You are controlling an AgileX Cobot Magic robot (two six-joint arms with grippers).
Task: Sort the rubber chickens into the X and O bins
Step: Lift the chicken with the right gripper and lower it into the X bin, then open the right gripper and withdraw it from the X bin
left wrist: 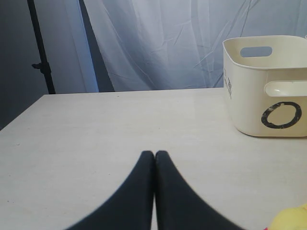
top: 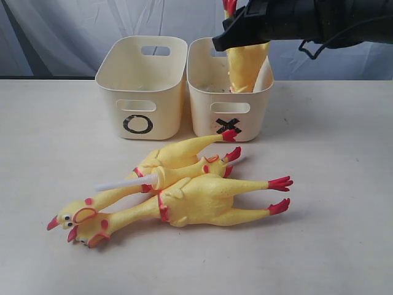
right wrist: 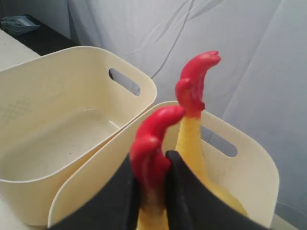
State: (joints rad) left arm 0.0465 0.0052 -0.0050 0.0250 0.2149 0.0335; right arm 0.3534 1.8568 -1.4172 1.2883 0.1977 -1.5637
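Three yellow rubber chickens [top: 190, 193] with red feet lie in a pile on the table in front of the bins. The O bin [top: 141, 86] stands left of the X bin [top: 228, 98]. A further rubber chicken [top: 245, 64] hangs feet-up inside the X bin. My right gripper [right wrist: 152, 165] is shut on one of its red feet [right wrist: 149, 148]; the other foot [right wrist: 194, 79] sticks up free. My left gripper [left wrist: 154, 154] is shut on nothing, well above the bare table left of the O bin [left wrist: 268, 86].
A white stick [top: 120, 184] lies across the pile of chickens. A pale curtain [top: 73, 31] hangs behind the table. A black stand pole [left wrist: 41, 48] rises beyond the table's far edge in the left wrist view.
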